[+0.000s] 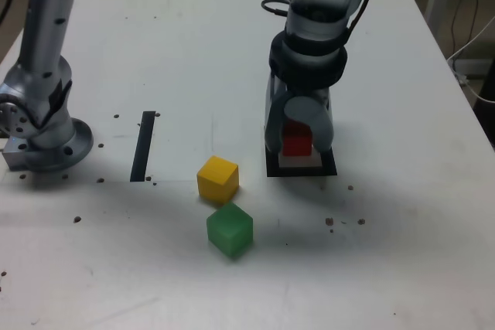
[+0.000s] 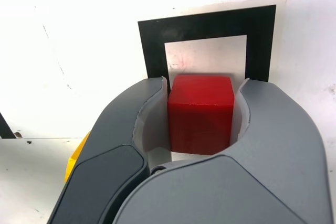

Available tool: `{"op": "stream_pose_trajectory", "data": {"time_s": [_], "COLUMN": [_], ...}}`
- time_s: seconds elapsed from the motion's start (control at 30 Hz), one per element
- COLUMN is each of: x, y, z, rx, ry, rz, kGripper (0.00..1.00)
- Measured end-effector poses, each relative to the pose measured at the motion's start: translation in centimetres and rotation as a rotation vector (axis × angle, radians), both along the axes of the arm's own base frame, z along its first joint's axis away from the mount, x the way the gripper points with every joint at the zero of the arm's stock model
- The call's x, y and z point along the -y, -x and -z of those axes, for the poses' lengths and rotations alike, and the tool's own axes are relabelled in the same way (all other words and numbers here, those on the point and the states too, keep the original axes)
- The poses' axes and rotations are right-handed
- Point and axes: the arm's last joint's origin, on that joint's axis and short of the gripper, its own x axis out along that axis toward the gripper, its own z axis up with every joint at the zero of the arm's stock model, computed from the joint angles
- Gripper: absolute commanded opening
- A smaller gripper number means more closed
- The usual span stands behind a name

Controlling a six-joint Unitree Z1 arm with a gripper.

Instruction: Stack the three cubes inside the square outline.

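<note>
My gripper (image 1: 298, 144) points straight down over the square outline (image 1: 302, 171), shut on the red cube (image 1: 296, 143). In the wrist view the two grey fingers (image 2: 152, 114) press the red cube (image 2: 201, 114) on both sides, above the pale centre of the black frame (image 2: 205, 24). I cannot tell whether the cube rests on the surface or hangs just above it. The yellow cube (image 1: 217, 179) sits on the table toward the exterior view's left of the outline, and a sliver of it (image 2: 76, 156) shows beside a finger. The green cube (image 1: 230, 229) lies just in front of the yellow one.
A straight black tape strip (image 1: 143, 144) lies at the exterior view's left of the cubes. The arm's grey base (image 1: 42, 133) stands at the far left edge. Small dark specks dot the white table (image 1: 402, 253). Cables hang off the table's right side.
</note>
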Motion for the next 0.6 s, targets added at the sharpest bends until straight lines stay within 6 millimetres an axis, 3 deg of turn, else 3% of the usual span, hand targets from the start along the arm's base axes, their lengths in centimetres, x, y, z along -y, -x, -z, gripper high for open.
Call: {"op": "stream_pose_trajectory", "data": {"time_s": [0.13,0.33,0.6], "x": [-0.14,-0.14,-0.17], "y": [-0.16,-0.2,0.05], "z": [0.41,0.43,0.54], "rx": [-0.012,-0.009,-0.016], "ry": [0.002,0.003,0.002], "rz": [0.005,0.007,0.007], "kGripper": [0.55,0.95,0.99]}}
